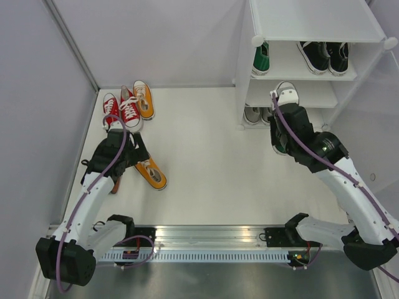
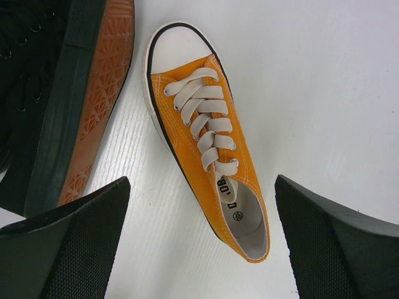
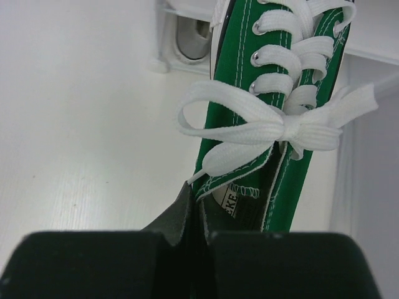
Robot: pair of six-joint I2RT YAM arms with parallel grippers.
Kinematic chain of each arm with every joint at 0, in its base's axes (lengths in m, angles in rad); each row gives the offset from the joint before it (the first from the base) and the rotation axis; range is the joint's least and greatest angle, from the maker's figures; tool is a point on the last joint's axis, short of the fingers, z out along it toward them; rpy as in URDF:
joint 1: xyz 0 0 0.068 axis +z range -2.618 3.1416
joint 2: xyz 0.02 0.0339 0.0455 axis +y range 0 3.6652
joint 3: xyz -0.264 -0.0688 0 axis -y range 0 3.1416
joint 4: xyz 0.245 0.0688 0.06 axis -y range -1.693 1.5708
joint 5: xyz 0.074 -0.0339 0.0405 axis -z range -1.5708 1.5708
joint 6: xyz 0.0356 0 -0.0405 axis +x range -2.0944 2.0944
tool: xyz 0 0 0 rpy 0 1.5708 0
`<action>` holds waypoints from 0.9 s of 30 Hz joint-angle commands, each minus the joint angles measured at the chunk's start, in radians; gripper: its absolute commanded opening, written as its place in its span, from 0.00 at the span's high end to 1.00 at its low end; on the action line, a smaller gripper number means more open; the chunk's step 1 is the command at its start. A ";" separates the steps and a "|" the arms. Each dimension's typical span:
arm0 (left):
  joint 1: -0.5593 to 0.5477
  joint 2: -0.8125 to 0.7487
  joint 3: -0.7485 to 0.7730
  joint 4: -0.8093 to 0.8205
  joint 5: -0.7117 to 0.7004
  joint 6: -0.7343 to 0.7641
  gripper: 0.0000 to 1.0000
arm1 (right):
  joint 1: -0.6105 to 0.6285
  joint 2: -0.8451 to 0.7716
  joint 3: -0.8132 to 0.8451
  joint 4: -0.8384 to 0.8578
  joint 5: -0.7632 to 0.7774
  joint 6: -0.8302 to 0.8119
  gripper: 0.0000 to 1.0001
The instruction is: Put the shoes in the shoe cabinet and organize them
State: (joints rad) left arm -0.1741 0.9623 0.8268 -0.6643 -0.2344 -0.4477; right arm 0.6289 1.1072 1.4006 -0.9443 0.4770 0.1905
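Green shoe (image 3: pixel 280 75) is pinched at its collar by the narrowly closed right end effector (image 3: pixel 196 215), toe pointing away from it toward the shoe cabinet (image 1: pixel 318 22) just ahead. The left end effector (image 2: pixel 201 184) gapes wide over the table (image 1: pixel 206 156). An orange shoe (image 2: pixel 209 143) lies between and ahead of its fingers, untouched, with a dark shoe (image 2: pixel 62 112) on its side to its left.
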 commanded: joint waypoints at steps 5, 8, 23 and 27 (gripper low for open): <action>0.005 0.012 -0.008 0.019 -0.026 0.023 0.00 | -0.185 0.090 0.201 0.042 0.017 -0.112 0.99; 0.005 0.013 -0.008 0.019 -0.025 0.021 0.00 | -0.261 0.169 0.296 0.088 -0.066 -0.166 0.99; 0.005 0.042 -0.006 0.019 0.017 0.021 0.00 | -0.446 0.535 0.644 0.309 -0.311 -0.347 0.99; 0.005 0.042 -0.008 0.020 0.015 0.021 0.00 | -0.449 0.615 0.676 0.377 -0.337 -0.379 0.99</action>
State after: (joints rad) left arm -0.1741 1.0058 0.8215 -0.6643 -0.2291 -0.4477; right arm 0.1799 1.7088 2.0003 -0.7532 0.1795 -0.1219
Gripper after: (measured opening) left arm 0.994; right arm 0.029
